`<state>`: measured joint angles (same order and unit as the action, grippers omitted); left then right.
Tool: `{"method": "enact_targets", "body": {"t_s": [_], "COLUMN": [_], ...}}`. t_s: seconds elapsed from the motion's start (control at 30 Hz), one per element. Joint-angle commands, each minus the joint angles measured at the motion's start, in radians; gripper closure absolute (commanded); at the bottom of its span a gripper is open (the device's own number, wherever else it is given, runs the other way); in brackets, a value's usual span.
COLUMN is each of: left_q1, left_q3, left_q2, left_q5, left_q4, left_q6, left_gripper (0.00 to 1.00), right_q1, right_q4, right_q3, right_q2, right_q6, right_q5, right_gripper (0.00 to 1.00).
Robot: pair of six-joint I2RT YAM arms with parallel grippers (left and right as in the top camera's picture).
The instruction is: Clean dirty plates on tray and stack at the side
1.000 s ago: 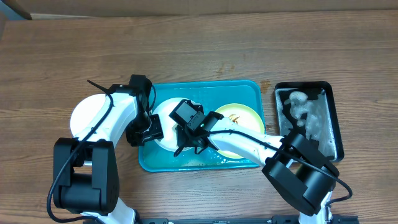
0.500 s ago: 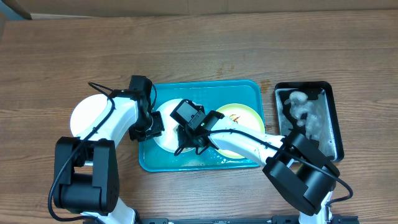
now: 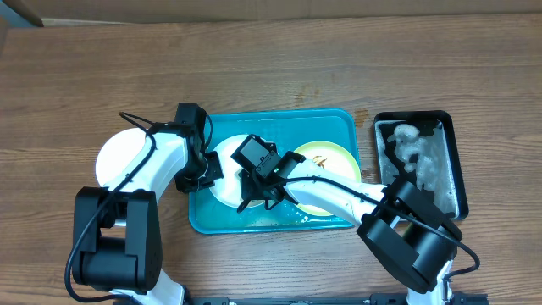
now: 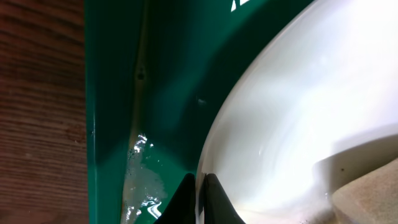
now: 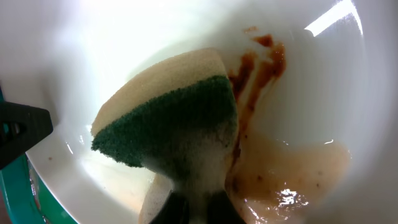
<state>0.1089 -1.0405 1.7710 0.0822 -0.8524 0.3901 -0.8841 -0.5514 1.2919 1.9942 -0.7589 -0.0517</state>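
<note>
In the turquoise tray (image 3: 284, 121) a white plate (image 3: 227, 161) lies at the left and a yellow-green plate (image 3: 326, 157) at the right. My left gripper (image 3: 210, 174) is shut on the white plate's left rim; in the left wrist view its jaws (image 4: 200, 200) pinch the plate's (image 4: 292, 124) edge over the tray floor (image 4: 168, 74). My right gripper (image 3: 254, 193) is shut on a green-and-tan sponge (image 5: 177, 124) pressed into the white plate (image 5: 124, 37) beside a brown smear (image 5: 264, 62) and murky liquid. Another white plate (image 3: 114, 157) lies on the table left of the tray.
A black tray (image 3: 449, 144) with white foam stands to the right of the turquoise tray. The wooden table (image 3: 254, 68) stretches behind the tray. Water pools along the tray's left wall (image 4: 140, 180). The left gripper's finger (image 5: 22, 127) shows at the plate's edge in the right wrist view.
My left gripper has moved in slightly and shut on the white plate's rim. The right gripper with the sponge has stayed almost in place.
</note>
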Motion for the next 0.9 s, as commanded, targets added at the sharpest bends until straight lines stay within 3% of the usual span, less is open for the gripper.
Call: {"method": "enact_targets", "body": {"t_s": [0.0,0.23,0.47,0.6,0.87], "left_q1": [0.003,0.003,0.003,0.003,0.003], "left_q3": [0.068,0.161,0.186,0.186,0.186], "left_q2": [-0.004,-0.004,-0.004,-0.004,-0.004], "left_q5": [-0.019,-0.034,-0.034,-0.034,-0.033], "left_q4": [-0.018,-0.001,0.002,0.005,0.02], "left_q6": [-0.009,-0.009,-0.009,-0.009,-0.003], "left_gripper": [0.96,0.96,0.96,0.96,0.96], "right_q1": [0.003,0.034,0.117,0.137,0.099], "right_q4": [0.012,0.029,0.113,0.138,-0.082], "right_q3": [-0.019,-0.019,-0.019,-0.019,-0.019], "right_q2": [0.028,0.028,0.028,0.028,0.028], "right_q6": [-0.005,-0.004,0.008,0.14,0.127], "right_q5": [0.069,0.201,0.199,0.08,-0.015], "right_gripper": [0.96,0.96,0.96,0.96,0.96]}}
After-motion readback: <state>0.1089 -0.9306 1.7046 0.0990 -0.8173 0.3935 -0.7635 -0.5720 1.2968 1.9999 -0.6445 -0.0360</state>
